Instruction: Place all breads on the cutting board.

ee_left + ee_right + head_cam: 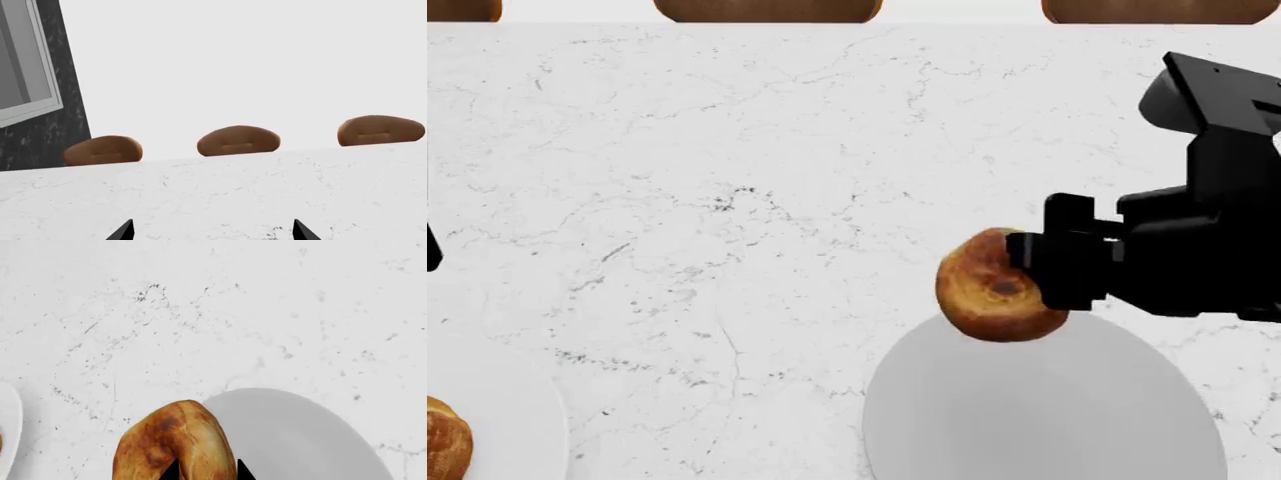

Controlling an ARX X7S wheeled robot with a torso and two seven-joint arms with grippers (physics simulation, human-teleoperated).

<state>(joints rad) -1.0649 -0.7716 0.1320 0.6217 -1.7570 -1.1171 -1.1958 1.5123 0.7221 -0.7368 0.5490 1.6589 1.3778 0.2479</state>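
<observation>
My right gripper (1034,270) is shut on a golden-brown bread (981,295) with a sunken dark centre, holding it up over the far edge of a round white plate (1041,420). The right wrist view shows the same bread (167,440) between the dark fingertips of the gripper (207,472), with the plate (300,435) below. A second bread (443,440) lies on another white plate (521,420) at the head view's lower left. My left gripper (213,231) is open and holds nothing, low over the marble counter. The cutting board is out of view.
The white marble counter (761,200) spreads under both arms. Three brown rounded chair backs (237,141) stand beyond its far edge. A dark wall with a window frame (27,65) is off to one side in the left wrist view.
</observation>
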